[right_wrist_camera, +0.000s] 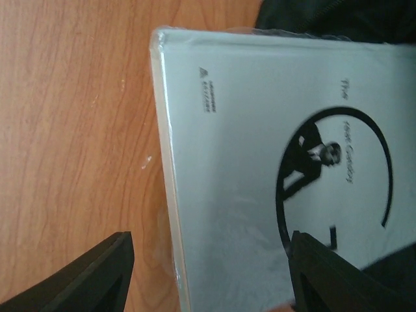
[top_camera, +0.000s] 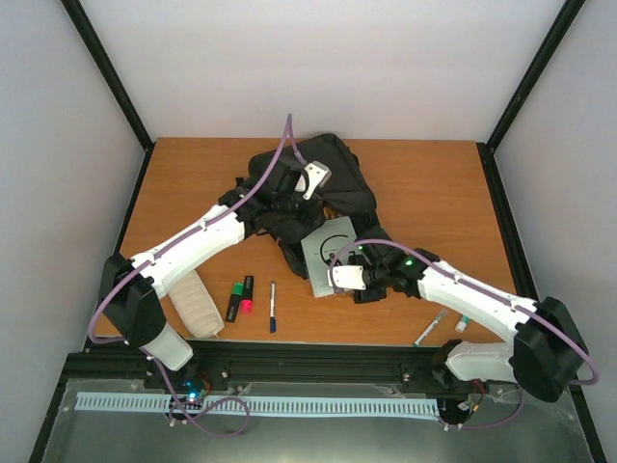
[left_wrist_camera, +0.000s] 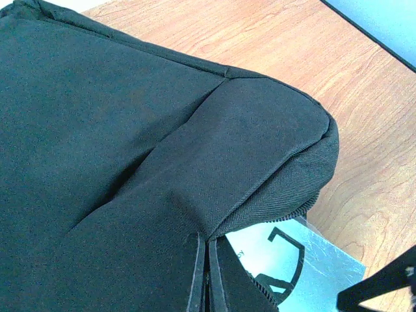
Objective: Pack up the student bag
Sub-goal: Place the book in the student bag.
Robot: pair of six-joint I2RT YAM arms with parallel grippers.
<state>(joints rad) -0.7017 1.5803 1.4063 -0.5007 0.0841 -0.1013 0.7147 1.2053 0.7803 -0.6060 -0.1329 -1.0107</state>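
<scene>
Black fabric of the student bag (left_wrist_camera: 130, 130), at the middle of the counter (top_camera: 193, 183), is pinched in the clenched left jaws. The right jaws stand released astride one edge of the white book (right_wrist_camera: 260, 130). In my judgement they should grip that edge squarely, then slide the book flat under the raised fabric.

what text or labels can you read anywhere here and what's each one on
"The": first word of the title on the white book cover; the rest of the title is too blurred to read.
Small logo with two lines of print near the cover's corner: too small to read.
Backpack, highlighters, pen: no readable print.
</scene>
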